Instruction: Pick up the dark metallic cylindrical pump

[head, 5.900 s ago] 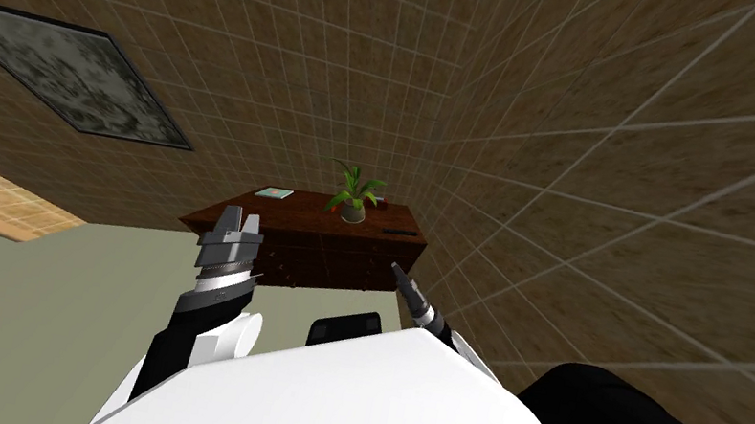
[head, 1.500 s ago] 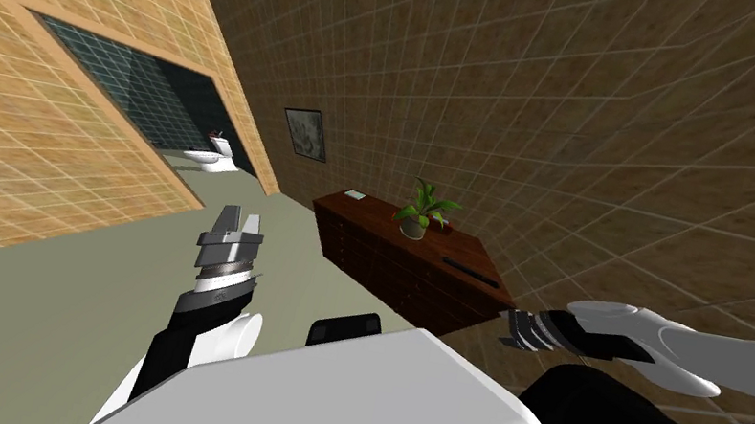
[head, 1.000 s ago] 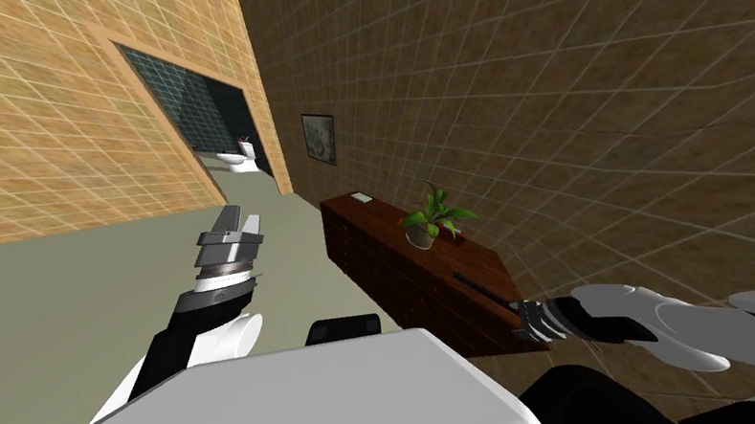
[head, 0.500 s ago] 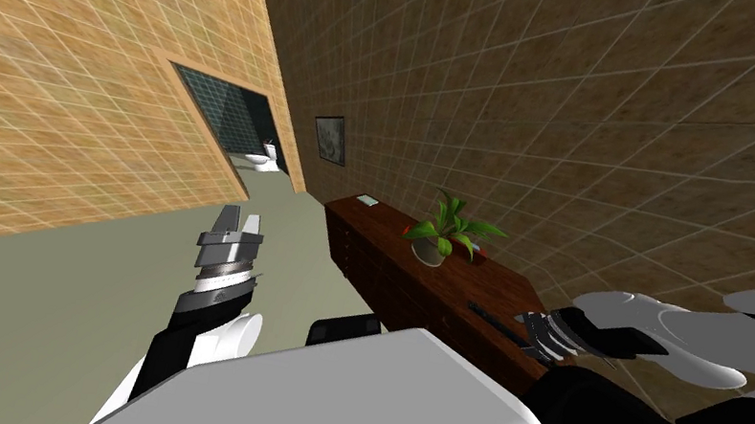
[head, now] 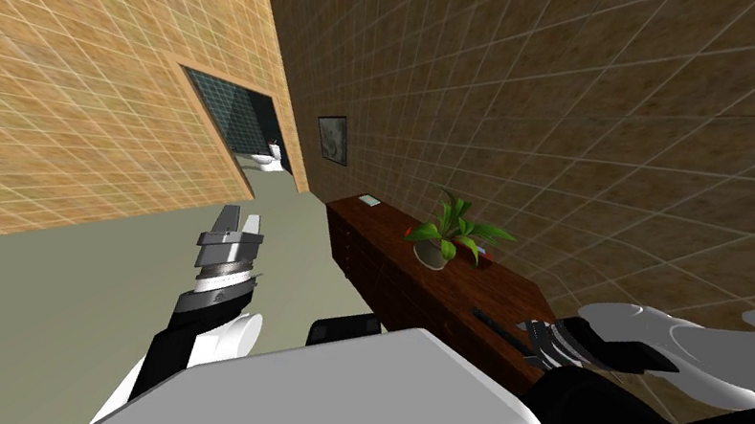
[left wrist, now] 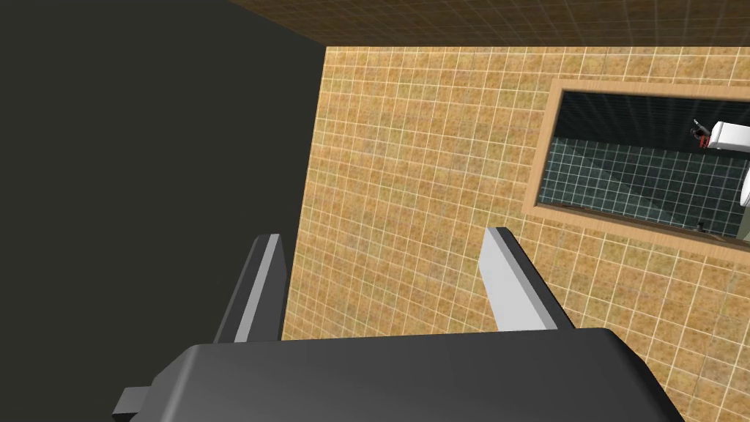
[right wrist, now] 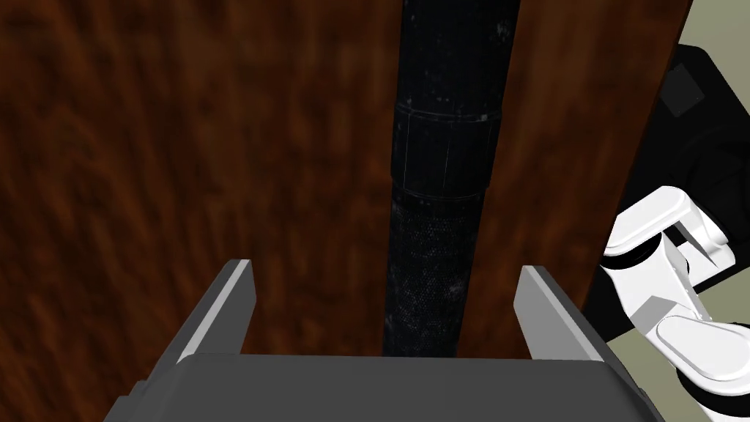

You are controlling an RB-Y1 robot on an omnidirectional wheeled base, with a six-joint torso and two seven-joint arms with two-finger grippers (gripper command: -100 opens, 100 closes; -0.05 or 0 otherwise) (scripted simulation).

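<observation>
Your right claw stood wide, its two fingers spread and gripping nothing, and it hung over the near end of a dark reddish-brown wooden surface. The pump lay flat on that surface directly ahead of the claw. It ran lengthwise away from the claw, and its near end passed between the fingers and out of sight behind the claw's dark body. It did not sit midway between them. It lay closer to the finger on the side of the surface's long edge, where the pale green floor showed. A strip of wood was visible between the pump and each finger, so neither blade touched it. The pump was near black: the stretch nearest the claw had a fine grainy texture, next came a smooth collar band, and beyond that a longer plain barrel. How high the claw stood above the pump could not be told. In the head view the claw sat at the pump's end. Farther along the surface beyond the claw stood a potted plant, with a flat pale green thing at the far end, well apart from the claw. Your left claw was raised out in front, well apart from the surface, its fingers wide and empty.
</observation>
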